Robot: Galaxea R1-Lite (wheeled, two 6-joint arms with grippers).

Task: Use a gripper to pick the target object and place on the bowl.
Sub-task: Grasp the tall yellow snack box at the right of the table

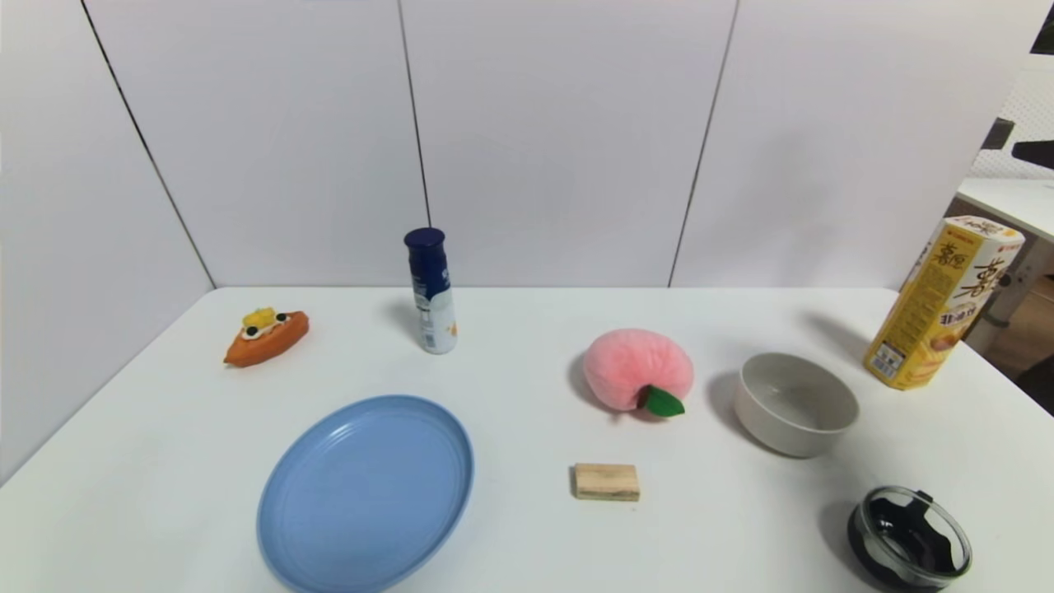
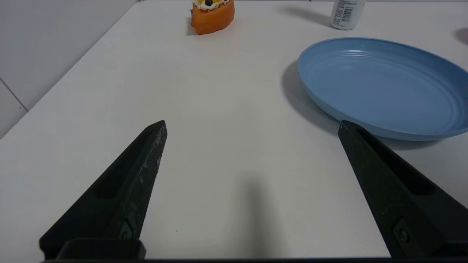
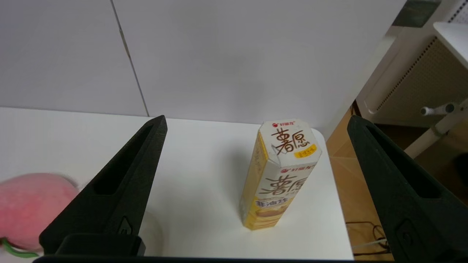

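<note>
The tall yellow hexagonal snack box [image 1: 943, 302] stands upright at the table's far right corner. In the right wrist view the box [image 3: 279, 175] stands ahead of my open, empty right gripper [image 3: 256, 122], between the lines of its two fingers and well apart from them. The beige-grey bowl [image 1: 795, 403] sits empty just left of and nearer than the box. My left gripper [image 2: 252, 126] is open and empty over bare table beside the blue plate [image 2: 380, 86]. Only the tip of my right gripper shows in the head view.
A pink peach toy [image 1: 637, 370], a small wooden block [image 1: 607, 482], a blue plate [image 1: 366, 492], a blue-capped white bottle [image 1: 431, 291] and an orange toy boat [image 1: 266, 336] are on the table. A black glass-rimmed container [image 1: 909, 537] sits near right. The table edge runs right behind the box.
</note>
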